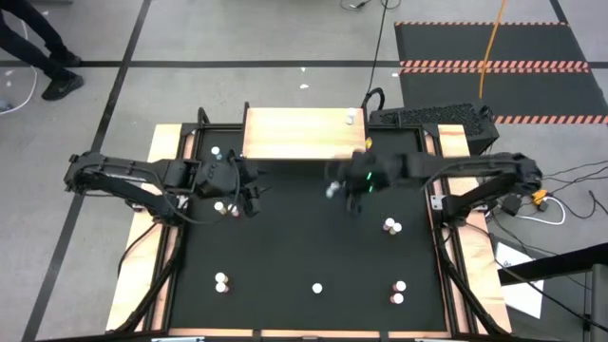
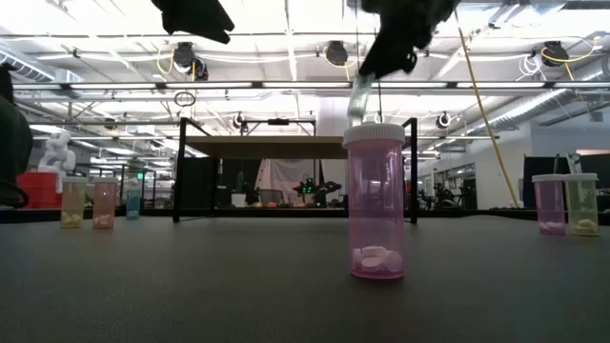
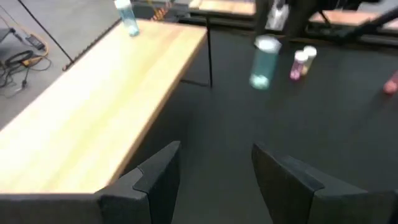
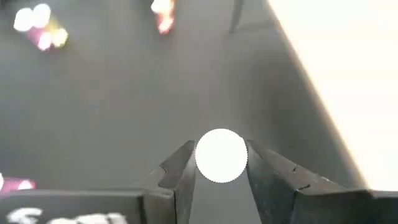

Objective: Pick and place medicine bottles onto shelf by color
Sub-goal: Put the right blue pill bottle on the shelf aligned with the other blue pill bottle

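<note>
The right wrist view shows what the others hide: the right gripper (image 4: 221,165) has its fingers clenched on the white cap of a bottle (image 4: 221,155), seen end-on as a bright disc. The left wrist view shows the side of that teal bottle (image 3: 264,62), hanging above the black mat, white cap uppermost. In the high view it is only a pale blur (image 1: 332,190) just left of the right gripper (image 1: 353,185), near the shelf (image 1: 299,133).

The left gripper (image 3: 214,168) hovers over the mat beside the shelf's near edge, its fingers released and holding nothing. One blue bottle (image 3: 127,15) stands on the shelf's right end.

The low view shows a pink bottle (image 2: 375,202) up close: translucent, white-capped, with pale tablets at the bottom. Other bottles stand scattered across the desk mat (image 1: 313,247).
</note>
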